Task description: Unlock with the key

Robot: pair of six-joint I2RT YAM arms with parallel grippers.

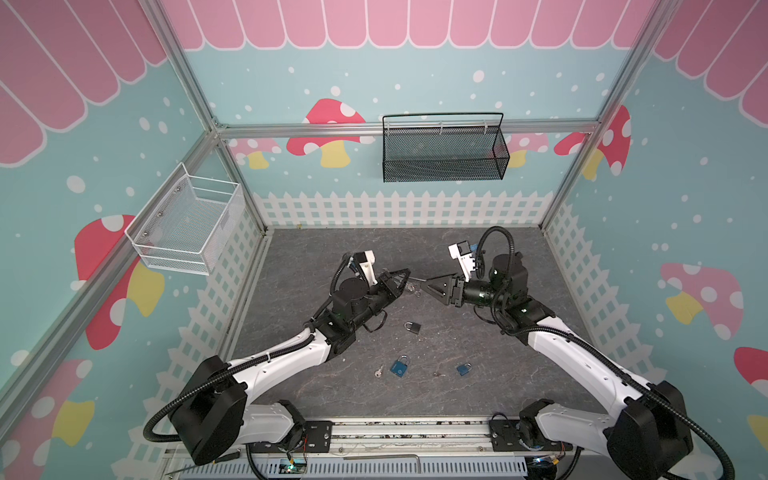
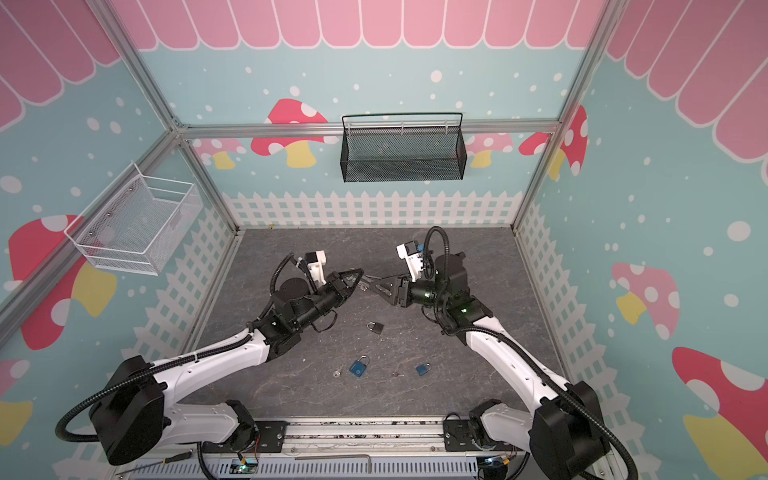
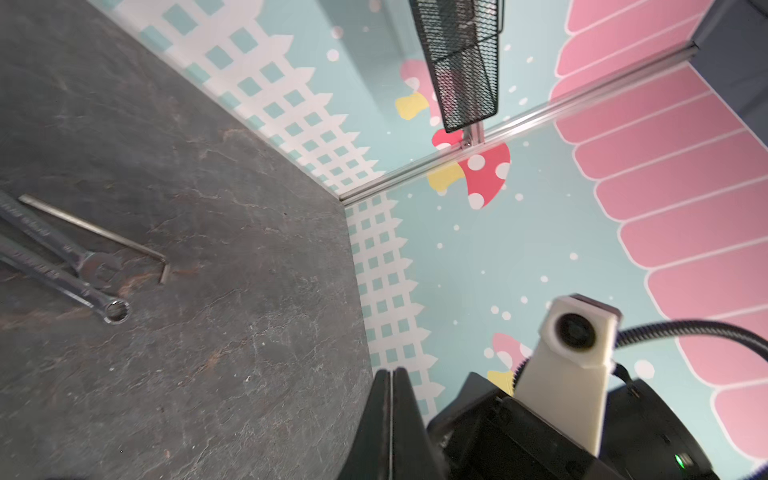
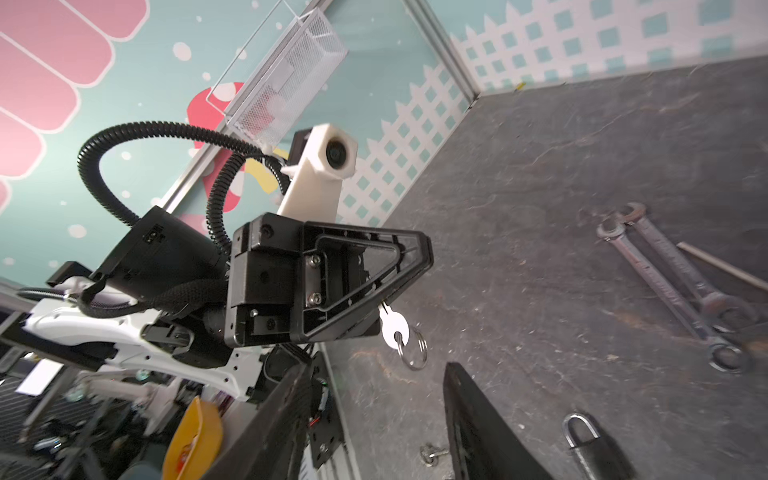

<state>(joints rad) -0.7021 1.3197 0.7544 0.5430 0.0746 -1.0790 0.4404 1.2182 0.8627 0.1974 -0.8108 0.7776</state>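
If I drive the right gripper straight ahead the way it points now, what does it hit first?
Most likely the key pinched in the left gripper. It hangs directly ahead of the open right gripper. The exact gap is hard to judge, so the left gripper's tip could touch first.

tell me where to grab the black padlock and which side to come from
Grip the black padlock by its body, coming straight down from above, jaws across the body's two side edges. It lies flat on the table, so its broad faces cannot be pinched, and this likely leaves the shackle free.
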